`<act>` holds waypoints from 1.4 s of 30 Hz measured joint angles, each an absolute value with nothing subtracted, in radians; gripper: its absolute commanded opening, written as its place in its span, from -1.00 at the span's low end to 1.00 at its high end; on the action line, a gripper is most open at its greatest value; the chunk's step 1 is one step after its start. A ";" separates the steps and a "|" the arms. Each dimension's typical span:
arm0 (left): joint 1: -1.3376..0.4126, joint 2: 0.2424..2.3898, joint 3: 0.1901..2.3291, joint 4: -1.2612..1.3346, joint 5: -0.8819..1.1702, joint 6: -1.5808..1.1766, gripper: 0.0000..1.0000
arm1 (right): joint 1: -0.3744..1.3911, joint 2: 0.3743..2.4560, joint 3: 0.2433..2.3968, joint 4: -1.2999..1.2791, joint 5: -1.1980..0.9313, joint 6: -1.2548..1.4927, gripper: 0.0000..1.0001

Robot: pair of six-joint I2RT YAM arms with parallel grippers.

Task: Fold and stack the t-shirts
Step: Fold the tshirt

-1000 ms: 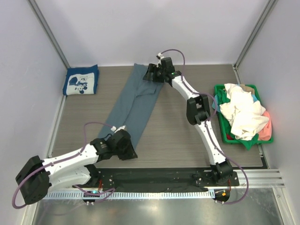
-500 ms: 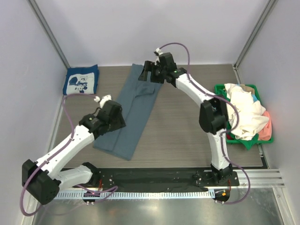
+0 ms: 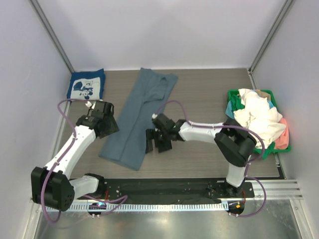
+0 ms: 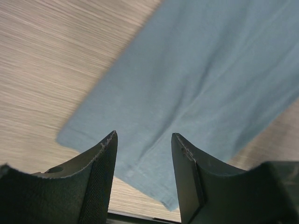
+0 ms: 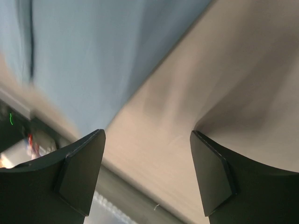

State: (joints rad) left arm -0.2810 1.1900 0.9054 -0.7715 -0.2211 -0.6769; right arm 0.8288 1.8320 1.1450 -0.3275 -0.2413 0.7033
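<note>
A slate-blue t-shirt [image 3: 140,117], folded into a long strip, lies diagonally on the table from far centre to near left. It also shows in the left wrist view [image 4: 201,79] and the right wrist view [image 5: 93,51]. My left gripper [image 3: 109,126] is open and empty, hovering at the strip's left edge [image 4: 144,140]. My right gripper [image 3: 153,143] is open and empty beside the strip's right edge near its lower end, over bare table [image 5: 147,140]. A folded navy t-shirt with a white cartoon print [image 3: 86,85] lies at the far left.
A green basket [image 3: 241,145] at the right holds a heap of white, cream, pink and teal t-shirts [image 3: 258,119]. The black base rail [image 3: 164,189] runs along the near edge. Walls close in the table on three sides.
My right gripper left the strip's far end and swung down to its near right edge. My left gripper moved from the strip's near end up and left, off the cloth.
</note>
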 measured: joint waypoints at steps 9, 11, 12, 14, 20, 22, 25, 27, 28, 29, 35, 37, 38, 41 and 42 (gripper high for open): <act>-0.193 1.063 0.937 -0.833 -0.220 -0.618 0.04 | 1.065 1.734 1.024 -0.183 -0.219 0.876 0.57; -0.185 1.048 0.937 -0.842 -0.217 -0.615 0.04 | 1.089 1.738 1.007 -0.147 -0.208 0.910 0.56; -0.179 1.040 0.934 -0.843 -0.214 -0.614 0.04 | 1.099 1.746 0.999 -0.125 -0.203 0.927 0.54; -0.172 1.026 0.926 -0.844 -0.208 -0.611 0.04 | 1.113 1.773 0.991 -0.094 -0.199 0.950 0.48; -0.168 1.018 0.915 -0.848 -0.197 -0.598 0.03 | 1.133 1.831 0.994 0.021 -0.212 1.010 0.34; -0.167 1.016 0.911 -0.848 -0.194 -0.595 0.04 | 1.134 1.849 1.002 0.045 -0.212 1.021 0.23; -0.167 1.012 0.907 -0.848 -0.191 -0.593 0.04 | 1.136 1.870 1.006 0.061 -0.207 1.031 -0.07; -0.167 1.008 0.905 -0.847 -0.191 -0.593 0.04 | 1.136 1.874 1.004 0.060 -0.202 1.034 -0.39; -0.167 1.007 0.904 -0.847 -0.191 -0.593 0.03 | 1.136 1.875 1.001 0.057 -0.197 1.036 -0.56; -0.167 1.005 0.904 -0.847 -0.191 -0.593 0.03 | 1.136 1.875 0.991 0.058 -0.192 1.037 -0.77; -0.167 1.005 0.899 -0.844 -0.178 -0.592 -0.10 | 1.123 1.807 0.863 0.123 -0.161 1.058 -0.98; -0.167 1.005 0.896 -0.841 -0.158 -0.592 -0.17 | 1.108 1.728 0.780 0.112 -0.142 1.058 -0.98; -0.169 1.005 0.895 -0.840 -0.144 -0.591 -0.20 | 1.093 1.665 0.725 0.085 -0.119 1.056 -0.98; -0.203 1.011 0.894 -0.840 -0.115 -0.600 -0.23 | 1.061 1.503 0.605 0.004 -0.050 1.053 -0.98; -0.233 1.014 0.894 -0.841 -0.111 -0.606 -0.22 | 1.053 1.454 0.571 -0.026 -0.026 1.053 -0.98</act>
